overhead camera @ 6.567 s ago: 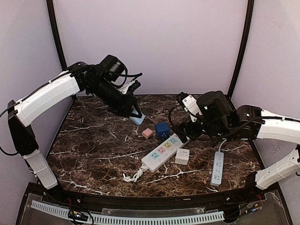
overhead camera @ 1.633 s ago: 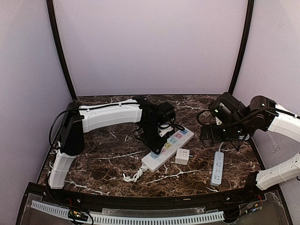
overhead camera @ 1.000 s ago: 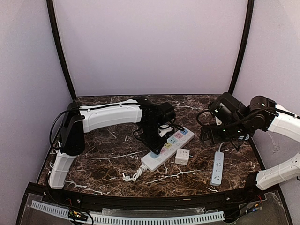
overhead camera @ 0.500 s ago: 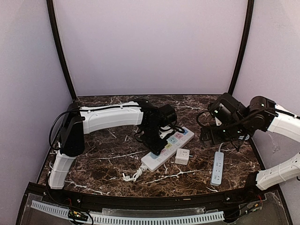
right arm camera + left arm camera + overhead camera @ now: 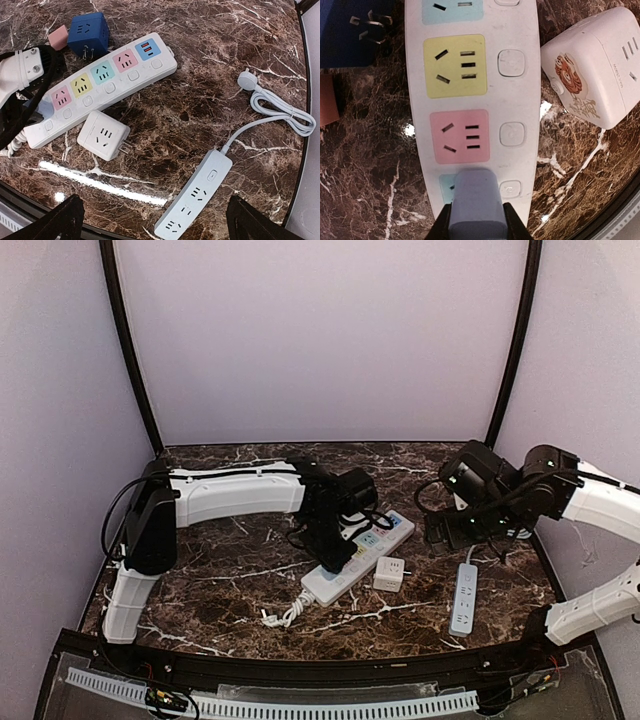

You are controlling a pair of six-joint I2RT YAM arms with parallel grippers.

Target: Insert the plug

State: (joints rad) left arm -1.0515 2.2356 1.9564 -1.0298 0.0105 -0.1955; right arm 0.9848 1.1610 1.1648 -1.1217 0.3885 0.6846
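Grey-blue plastic plug (image 5: 476, 197), bottom centre, tight in left hand (image 5: 476, 225), perhaps inside white pastel-socketed power strip (image 5: 530, 107); right hand (image 5: 155, 220) agape.

Below left pincer: the left pincer (image 5: 476, 227), clamped on a blue-grey rounded plug (image 5: 477, 197), sits over the long white plastic power strip (image 5: 520, 100).
Its right: a white cube adapter (image 5: 592, 70) lies just beside the strip, leaving a narrow gap.
Its left, ahead: a dark blue cube adapter (image 5: 345, 35) and a small pink block (image 5: 326, 107) crowd the strip.
Its left, near: bare dark marble counter (image 5: 370, 190).
Below right pincer: the right pincer (image 5: 155, 225), spread wide, hangs over a slim pale-blue power strip (image 5: 192, 202); a white coiled cord (image 5: 280, 112) lies to its right.
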